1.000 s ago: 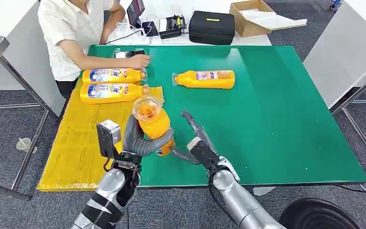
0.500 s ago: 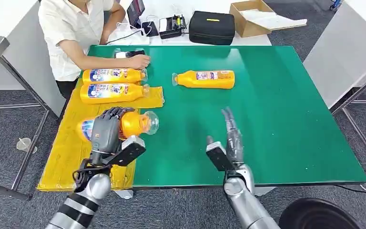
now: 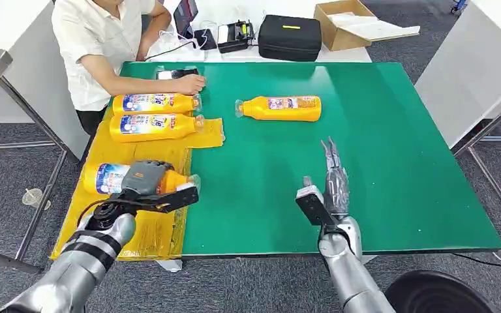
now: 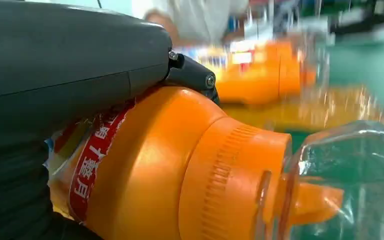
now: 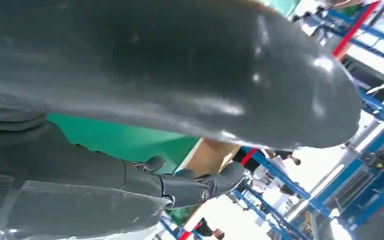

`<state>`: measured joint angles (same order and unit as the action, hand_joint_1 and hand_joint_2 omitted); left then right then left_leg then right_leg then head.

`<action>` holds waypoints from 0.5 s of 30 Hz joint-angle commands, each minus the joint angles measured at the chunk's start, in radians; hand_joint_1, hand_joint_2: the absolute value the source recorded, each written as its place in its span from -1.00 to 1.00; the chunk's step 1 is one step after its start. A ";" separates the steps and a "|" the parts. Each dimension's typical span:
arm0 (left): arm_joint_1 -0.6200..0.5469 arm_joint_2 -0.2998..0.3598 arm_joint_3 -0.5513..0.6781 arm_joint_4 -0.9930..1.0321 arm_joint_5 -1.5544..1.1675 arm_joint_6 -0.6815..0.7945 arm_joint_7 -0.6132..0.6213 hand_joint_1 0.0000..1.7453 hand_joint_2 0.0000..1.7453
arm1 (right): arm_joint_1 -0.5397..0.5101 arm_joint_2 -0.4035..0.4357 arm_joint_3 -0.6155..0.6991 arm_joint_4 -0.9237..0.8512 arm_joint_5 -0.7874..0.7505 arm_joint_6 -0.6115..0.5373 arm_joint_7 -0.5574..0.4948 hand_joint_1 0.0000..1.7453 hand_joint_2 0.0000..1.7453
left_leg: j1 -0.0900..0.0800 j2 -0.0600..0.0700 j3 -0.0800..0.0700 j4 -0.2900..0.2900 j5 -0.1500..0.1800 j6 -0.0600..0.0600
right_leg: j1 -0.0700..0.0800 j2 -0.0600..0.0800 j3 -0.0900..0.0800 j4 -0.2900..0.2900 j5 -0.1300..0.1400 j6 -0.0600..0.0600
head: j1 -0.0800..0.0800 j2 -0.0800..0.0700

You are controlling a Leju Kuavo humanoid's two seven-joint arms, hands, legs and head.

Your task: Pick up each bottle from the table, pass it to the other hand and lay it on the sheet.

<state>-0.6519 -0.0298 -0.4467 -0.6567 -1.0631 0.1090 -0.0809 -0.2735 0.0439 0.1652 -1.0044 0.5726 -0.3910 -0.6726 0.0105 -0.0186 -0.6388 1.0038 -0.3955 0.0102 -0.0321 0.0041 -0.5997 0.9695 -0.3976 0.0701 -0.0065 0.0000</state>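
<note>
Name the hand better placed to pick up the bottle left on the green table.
Right. The right hand is open above the green table, nearer the lone bottle. The left hand grips a bottle over the yellow sheet.

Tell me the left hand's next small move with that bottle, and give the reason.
Probably lower it onto the sheet, then open the fingers and let go. The left hand grips the bottle, which is still on its side just above the yellow sheet, below the two laid bottles. The right hand is open over the table, and one bottle waits on the green.
</note>
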 commanded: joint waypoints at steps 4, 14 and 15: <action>-0.136 -0.053 0.027 0.322 0.056 -0.122 -0.021 -1.00 1.00 | -0.074 0.022 0.015 0.149 -0.040 0.007 -0.026 -1.00 -1.00 | 0.000 0.001 0.003 0.000 -0.001 0.000 | 0.001 0.000 0.003 0.000 -0.001 -0.002 | 0.000 0.000; -0.143 -0.046 0.055 0.318 0.112 -0.186 -0.059 -1.00 1.00 | -0.072 0.007 0.052 0.149 -0.086 -0.004 -0.026 -1.00 -1.00 | 0.000 0.002 0.003 0.000 -0.002 0.000 | 0.001 0.001 0.004 0.000 -0.001 -0.003 | 0.000 0.000; -0.142 -0.045 0.065 0.310 0.127 -0.185 -0.075 -1.00 1.00 | -0.073 0.005 0.057 0.148 -0.098 0.001 -0.026 -1.00 -1.00 | 0.001 0.003 0.005 0.000 -0.002 0.000 | 0.001 0.001 0.005 0.000 -0.001 -0.004 | 0.000 0.000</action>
<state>-0.7650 -0.0664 -0.4314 -0.4284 -0.9834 -0.0527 -0.1137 -0.2997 0.0641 0.1736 -0.9293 0.5127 -0.3933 -0.6958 0.0106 -0.0198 -0.6384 1.0037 -0.3954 0.0102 -0.0321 0.0035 -0.5985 0.9698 -0.3978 0.0700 -0.0065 0.0000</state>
